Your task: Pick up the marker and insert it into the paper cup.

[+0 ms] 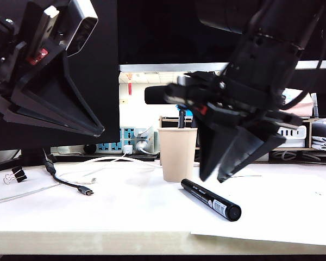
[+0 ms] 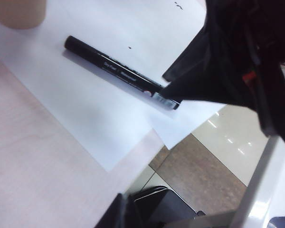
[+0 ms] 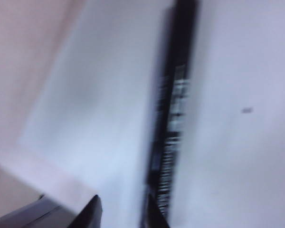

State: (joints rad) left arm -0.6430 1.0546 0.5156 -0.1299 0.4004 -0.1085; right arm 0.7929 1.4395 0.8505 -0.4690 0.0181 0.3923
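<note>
Nearest the exterior camera, the marker [image 1: 211, 199] lies flat on a white paper sheet [image 1: 271, 217] on the worktop [image 1: 98, 217], at 4 o'clock from the upright paper cup [image 1: 177, 154], close but apart. Another black pen [image 1: 181, 117] stands in the cup. Right gripper [image 1: 220, 176] hangs just above the marker, fingers [image 1: 244, 155] spread, gripping nothing. Left gripper [image 1: 100, 130] is raised at 10 o'clock; its fingers are shut on nothing.

We see an office. A pale counter [image 1: 98, 239] carries a binder clip [image 1: 15, 175] and cables [image 1: 70, 182]. Shelving [image 1: 301, 136] stands behind.
</note>
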